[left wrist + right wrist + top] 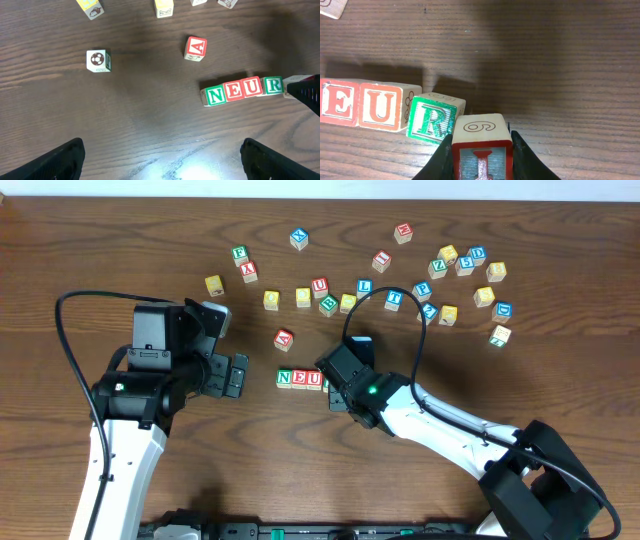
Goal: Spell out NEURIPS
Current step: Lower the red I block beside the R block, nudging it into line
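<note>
Fingers (442, 159) of the right gripper (481, 160) are clamped on the red-framed I cube (481, 131), cut off by the lower edge and set just beside the R cube (431, 122) ending the N-E-U-R row (243, 89). From overhead, R and I are hidden under that gripper. Left gripper (162, 150) fingers are spread wide, empty, above the dark wood-grain table (100, 240).

Table (560, 60) — dark wood, clear grain, mostly matt w/ faint sheen. I cube (481, 150) & R cube (432, 120): pale bare wood, smooth; coloured letter faces slightly glossy. Right gripper (481, 167) fingers (441, 162) — black, matt, prob. plastic. Right arm shell (440, 425) white, smooth.
</note>
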You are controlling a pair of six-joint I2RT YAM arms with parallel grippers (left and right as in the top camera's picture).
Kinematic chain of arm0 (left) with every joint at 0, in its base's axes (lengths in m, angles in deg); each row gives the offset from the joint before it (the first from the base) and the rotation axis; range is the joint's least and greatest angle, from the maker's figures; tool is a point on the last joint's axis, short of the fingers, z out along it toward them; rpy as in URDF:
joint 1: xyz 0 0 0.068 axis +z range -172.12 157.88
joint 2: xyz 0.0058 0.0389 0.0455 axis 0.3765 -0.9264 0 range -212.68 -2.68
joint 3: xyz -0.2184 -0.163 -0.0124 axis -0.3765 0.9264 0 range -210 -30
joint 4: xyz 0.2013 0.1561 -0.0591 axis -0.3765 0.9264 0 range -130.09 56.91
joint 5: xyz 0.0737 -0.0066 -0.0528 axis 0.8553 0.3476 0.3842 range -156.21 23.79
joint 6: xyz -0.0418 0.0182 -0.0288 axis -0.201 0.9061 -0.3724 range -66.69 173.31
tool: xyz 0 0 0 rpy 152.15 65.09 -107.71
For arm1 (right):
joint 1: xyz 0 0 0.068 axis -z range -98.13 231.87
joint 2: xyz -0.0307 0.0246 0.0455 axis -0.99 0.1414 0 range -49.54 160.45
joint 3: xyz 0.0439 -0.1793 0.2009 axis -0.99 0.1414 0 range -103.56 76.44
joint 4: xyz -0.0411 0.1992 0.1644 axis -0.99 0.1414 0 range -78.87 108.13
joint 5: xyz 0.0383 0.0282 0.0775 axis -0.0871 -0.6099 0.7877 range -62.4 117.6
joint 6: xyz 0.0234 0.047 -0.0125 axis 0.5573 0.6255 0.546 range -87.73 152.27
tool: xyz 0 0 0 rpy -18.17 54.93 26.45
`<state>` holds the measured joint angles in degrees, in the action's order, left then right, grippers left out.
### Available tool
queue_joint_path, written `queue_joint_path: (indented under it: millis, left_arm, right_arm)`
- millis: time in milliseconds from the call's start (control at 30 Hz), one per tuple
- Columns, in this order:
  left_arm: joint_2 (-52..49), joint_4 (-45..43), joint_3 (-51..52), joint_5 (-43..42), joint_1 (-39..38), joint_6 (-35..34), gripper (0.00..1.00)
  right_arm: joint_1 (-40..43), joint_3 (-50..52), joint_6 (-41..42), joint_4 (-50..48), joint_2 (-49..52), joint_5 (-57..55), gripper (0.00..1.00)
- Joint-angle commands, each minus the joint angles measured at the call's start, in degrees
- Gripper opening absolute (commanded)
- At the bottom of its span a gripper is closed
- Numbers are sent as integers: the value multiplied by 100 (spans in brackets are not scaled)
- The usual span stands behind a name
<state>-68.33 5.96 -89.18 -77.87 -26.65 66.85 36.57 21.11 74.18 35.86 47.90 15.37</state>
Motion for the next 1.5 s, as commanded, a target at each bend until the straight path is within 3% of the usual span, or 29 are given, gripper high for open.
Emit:
queue_joint_path:
  millis: [0,1467]
  left_arm:
    - [7,0,-157,55,24,35,98]
    - [7,0,-157,55,24,35,98]
  right_arm:
    - [-57,44,66,-22,72,-70,1]
    - [-57,44,-22,-144,72,-66,1]
